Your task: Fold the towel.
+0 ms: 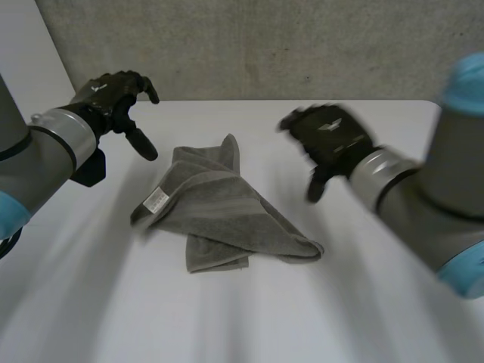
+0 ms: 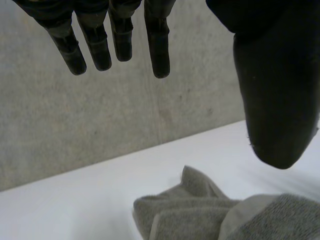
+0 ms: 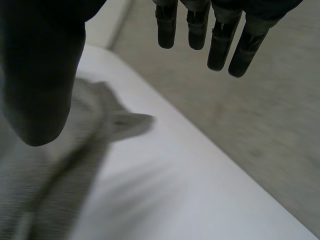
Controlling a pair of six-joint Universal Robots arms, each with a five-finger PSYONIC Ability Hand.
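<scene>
The towel [image 1: 219, 208] lies bunched on the table [image 1: 340, 318], not yet neatly folded; the left robot hand [image 1: 113, 94] and the right robot hand [image 1: 329, 136] are open and empty.

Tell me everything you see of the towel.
The grey towel, terry-like, lies loosely bunched in a rough triangle on the white table, one corner pointing toward the far wall. A white label shows at its edge nearest the left hand. Only the table touches it; left and right hand hover open, apart.

Bare table [image 1: 348, 310] lay open on every side of the rumpled towel [image 1: 219, 212]; a grey wall [image 1: 265, 45] stood along its far edge.
</scene>
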